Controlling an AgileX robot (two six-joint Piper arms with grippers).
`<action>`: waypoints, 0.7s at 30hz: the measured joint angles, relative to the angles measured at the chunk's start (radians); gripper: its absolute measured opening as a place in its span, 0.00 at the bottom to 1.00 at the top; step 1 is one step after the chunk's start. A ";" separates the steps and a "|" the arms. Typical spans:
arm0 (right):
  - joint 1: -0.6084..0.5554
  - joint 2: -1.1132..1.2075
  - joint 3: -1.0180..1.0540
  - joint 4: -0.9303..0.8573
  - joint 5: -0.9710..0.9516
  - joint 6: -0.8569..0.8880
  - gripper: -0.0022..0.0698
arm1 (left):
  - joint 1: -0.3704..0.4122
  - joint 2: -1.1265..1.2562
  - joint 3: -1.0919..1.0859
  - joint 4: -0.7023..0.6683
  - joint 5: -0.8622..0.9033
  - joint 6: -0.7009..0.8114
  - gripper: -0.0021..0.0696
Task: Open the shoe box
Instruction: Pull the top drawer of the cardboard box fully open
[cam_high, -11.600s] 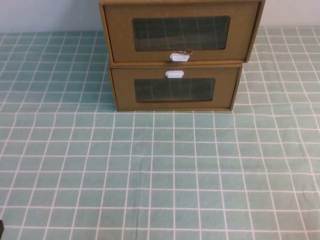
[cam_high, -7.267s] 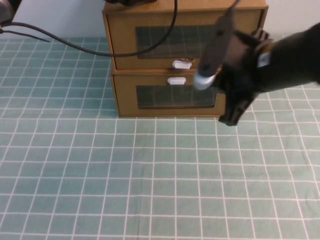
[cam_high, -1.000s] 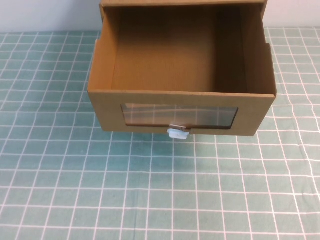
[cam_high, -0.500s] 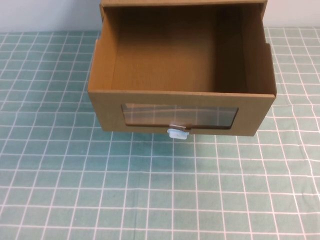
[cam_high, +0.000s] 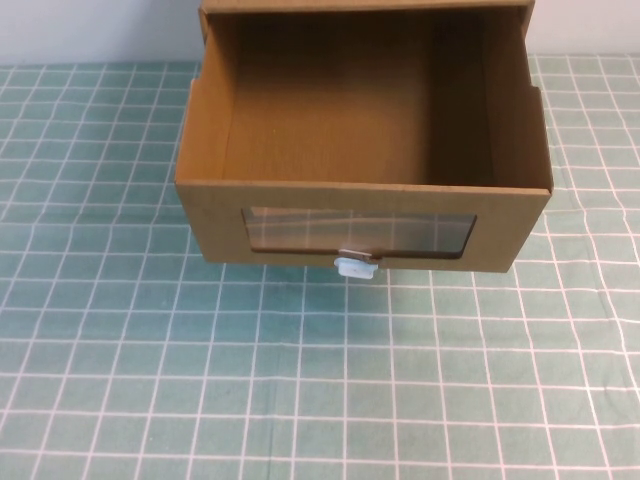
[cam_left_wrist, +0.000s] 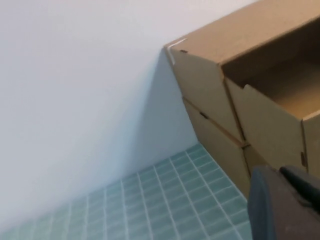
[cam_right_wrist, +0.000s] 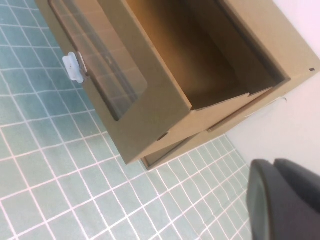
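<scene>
Just two boxes (cam_left_wrist: 200, 85) (cam_left_wrist: 220, 145) between two grippers (cam_left_wrist: 280, 172) (cam_right_wrist: 274, 167)

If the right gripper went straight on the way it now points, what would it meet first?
Probably the right side wall of the pulled-out drawer, though depth is unclear. The right gripper, jaws shut, hangs right of the shoe box; the left gripper hangs left of it.

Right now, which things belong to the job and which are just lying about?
Job: top drawer, pulled out, empty; white handle; left gripper, left of drawer; right gripper, shut, right of drawer.
Lying about: lower box; checked cloth.
</scene>
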 joint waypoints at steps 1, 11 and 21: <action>0.000 0.000 0.000 0.000 0.000 0.000 0.01 | 0.000 -0.022 0.035 0.016 -0.019 -0.056 0.02; 0.000 0.000 0.000 0.000 0.000 0.000 0.01 | 0.000 -0.192 0.395 0.203 -0.047 -0.484 0.02; 0.000 0.000 0.000 -0.002 0.002 0.000 0.01 | 0.000 -0.199 0.472 0.206 0.046 -0.588 0.02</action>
